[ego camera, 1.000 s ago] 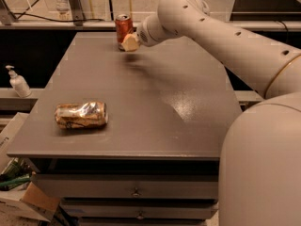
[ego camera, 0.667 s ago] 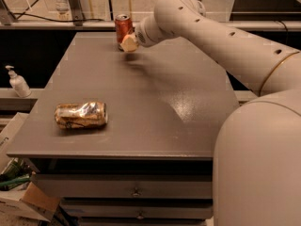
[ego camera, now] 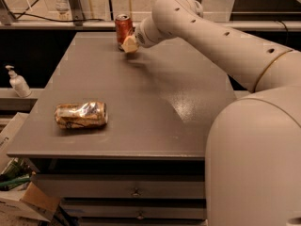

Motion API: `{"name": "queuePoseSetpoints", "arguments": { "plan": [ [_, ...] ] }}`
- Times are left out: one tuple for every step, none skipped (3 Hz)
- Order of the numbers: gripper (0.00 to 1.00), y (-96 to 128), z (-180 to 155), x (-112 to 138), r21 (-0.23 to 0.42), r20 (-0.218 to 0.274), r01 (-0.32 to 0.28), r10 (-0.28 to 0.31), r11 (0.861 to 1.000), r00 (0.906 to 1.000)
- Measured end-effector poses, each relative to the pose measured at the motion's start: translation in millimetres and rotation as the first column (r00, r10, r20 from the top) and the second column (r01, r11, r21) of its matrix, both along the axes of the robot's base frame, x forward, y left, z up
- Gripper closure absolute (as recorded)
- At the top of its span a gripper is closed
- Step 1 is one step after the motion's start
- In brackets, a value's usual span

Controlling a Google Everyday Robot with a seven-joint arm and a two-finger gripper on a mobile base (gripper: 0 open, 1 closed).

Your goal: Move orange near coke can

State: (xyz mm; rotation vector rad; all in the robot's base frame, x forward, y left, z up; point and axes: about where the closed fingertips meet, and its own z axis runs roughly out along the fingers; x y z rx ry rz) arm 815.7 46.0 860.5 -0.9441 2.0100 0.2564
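Note:
The coke can is red with a silver top and stands upright at the far edge of the grey table. My gripper is at the end of the white arm, just right of and in front of the can, low over the table top. Its pale tip is almost touching the can's lower right side. The orange is not in sight; the gripper's tip covers whatever lies there.
A crushed brownish-silver can lies on its side at the table's front left. A white pump bottle stands on a ledge left of the table. My base's white body fills the lower right. Boxes sit on the floor at lower left.
The gripper has sunk slightly toward the table next to the red can. The arm's upper part has shifted a little to the left. The two cans have not moved.

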Motion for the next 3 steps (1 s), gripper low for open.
{"name": "queuePoseSetpoints", "arguments": {
  "plan": [
    [0.41, -2.4, -2.1, 0.9, -0.004, -0.006, 0.006, -0.006, 1.0, 1.0],
    [0.17, -4.6, -1.9, 1.0, -0.008, -0.008, 0.008, -0.008, 1.0, 0.9999],
    [0.0, -6.8, -0.7, 0.9, -0.01, -0.011, 0.008, -0.008, 1.0, 0.9999]
  ]
}}
